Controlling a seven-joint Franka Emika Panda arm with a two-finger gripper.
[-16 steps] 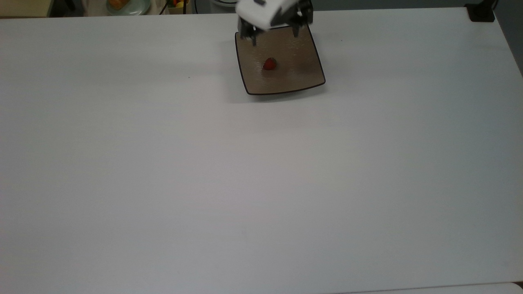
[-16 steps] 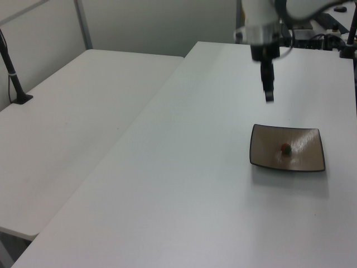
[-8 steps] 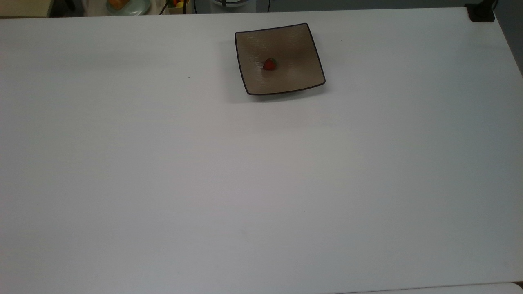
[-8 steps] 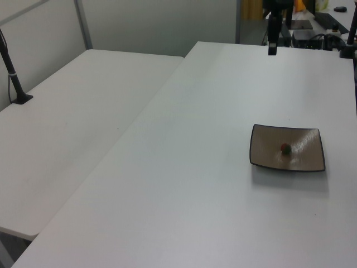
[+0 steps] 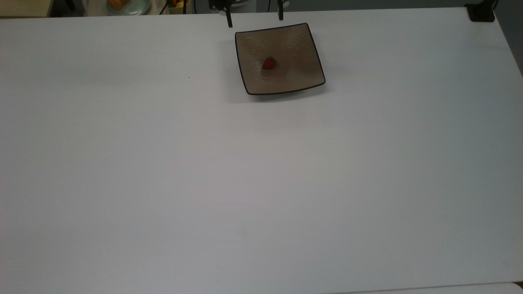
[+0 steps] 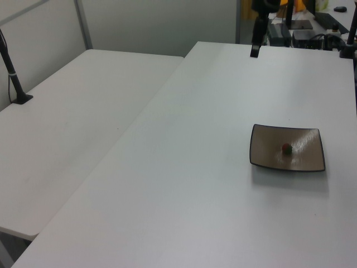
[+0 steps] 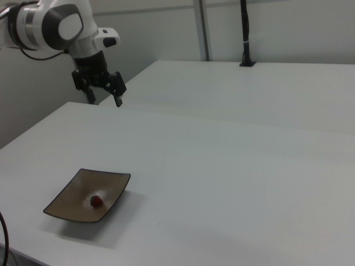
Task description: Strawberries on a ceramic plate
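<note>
The strawberry (image 5: 269, 63) is what I track first, but I report from the gripper (image 7: 104, 98) outward. In the right view the gripper hangs high above the far edge of the worktop (image 7: 233, 177), fingers (image 7: 118, 101) spread wide apart and nothing between them — it has hold of nothing. In the top view the two fingertips point down at the top edge of the frame, both beyond the plate's far edge, with open space between them. In the left view the gripper (image 6: 255, 51) sits over the far end of the worktop, well apart from the plate.

Moving outward: the ceramic plate (image 5: 255, 87) rests flat on the worktop, square, brown-beige, with a thin dark rim and upturned corners. The strawberry lies on the plate's inner surface, near the middle, slightly toward the top view's left. In the right view it shows as a small red spot inside the plate (image 7: 61, 202); in the left view it (image 6: 286, 148) sits near the centre of the plate (image 6: 262, 162).

Status, as I judge it: the placement is done — the fruit is on the plate and free of the gripper. No other strawberry is on the worktop. What remains, if anything, is parking the arm clear of the scene.
</note>
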